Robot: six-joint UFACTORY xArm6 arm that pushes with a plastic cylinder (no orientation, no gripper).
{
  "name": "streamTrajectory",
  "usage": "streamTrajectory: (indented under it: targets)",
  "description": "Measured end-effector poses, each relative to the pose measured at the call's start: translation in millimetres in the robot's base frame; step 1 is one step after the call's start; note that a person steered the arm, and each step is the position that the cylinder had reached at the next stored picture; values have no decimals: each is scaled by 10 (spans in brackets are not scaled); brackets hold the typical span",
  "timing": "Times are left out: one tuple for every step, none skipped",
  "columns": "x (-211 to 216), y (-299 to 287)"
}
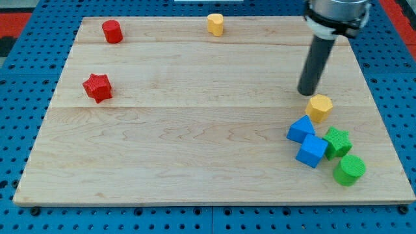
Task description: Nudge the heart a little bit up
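A: Anything holding anything?
B: Only a wooden board (pixel 195 136), lying flat on blue pegboard (pixel 26 78). Carrying eight blocks. At the view's top left, a red cylinder (pixel 112 31); below it, a red star (pixel 97 88). At the view's top, a yellow heart (pixel 215 24), close to the board's far edge and well apart from everything else.
A: And the view's right?
B: Clustered at the lower right: yellow hexagon (pixel 320 107), blue triangular block (pixel 301 129) touching a blue cube (pixel 312 151), green star (pixel 337 142) just beside the cube, green cylinder (pixel 350 170) lowest.
A: Arm pose?
B: Coming down from the view's top right, dark rod upright. My tip (pixel 307 93) resting just above and left of the yellow hexagon, near it, contact hard to tell. Far from the heart. No jaws or hand at all, so nothing open, closed or gripped.
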State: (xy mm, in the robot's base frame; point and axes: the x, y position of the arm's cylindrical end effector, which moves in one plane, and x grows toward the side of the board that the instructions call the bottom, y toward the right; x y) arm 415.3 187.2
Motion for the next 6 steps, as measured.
streamTrajectory:
  targets:
    - [395,63]
    - [114,-252]
    - [-732,-868]
    - [-1653,-1600]
    - [-2082,-2460]
    - [-2235,-3039]
